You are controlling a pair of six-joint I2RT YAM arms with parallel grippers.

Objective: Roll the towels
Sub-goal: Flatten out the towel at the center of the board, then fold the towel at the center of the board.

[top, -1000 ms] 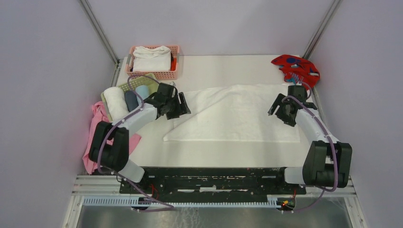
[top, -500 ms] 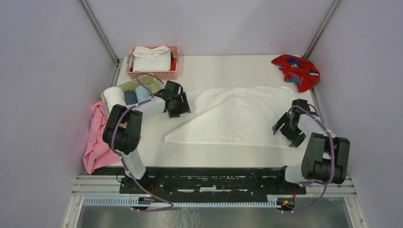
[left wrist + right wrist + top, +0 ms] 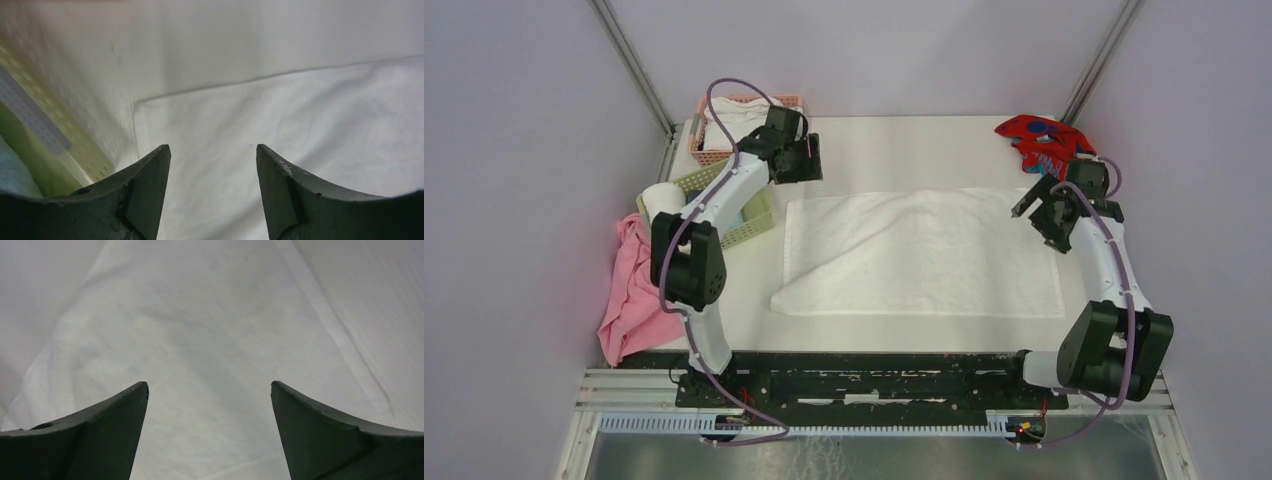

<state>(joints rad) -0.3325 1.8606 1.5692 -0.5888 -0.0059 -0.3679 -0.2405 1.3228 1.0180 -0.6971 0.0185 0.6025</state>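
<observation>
White towel [image 3: 924,250] lies flat; left pincer [image 3: 212,152] and right pincer [image 3: 210,386] both gape empty

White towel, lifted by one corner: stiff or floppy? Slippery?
Probably floppy: the white towel lies flat with soft wrinkles and a folded-over corner, so it should drape. Likely not slippery: its surface looks matte and soft up close.

Soft matt terry on the white towel [image 3: 924,250] (fine pile, lightly creased); smooth fabric for the pink cloth [image 3: 629,300]; perforated plastic for the green basket [image 3: 759,218]; dull dark plastic on the left pincer [image 3: 212,147].
</observation>
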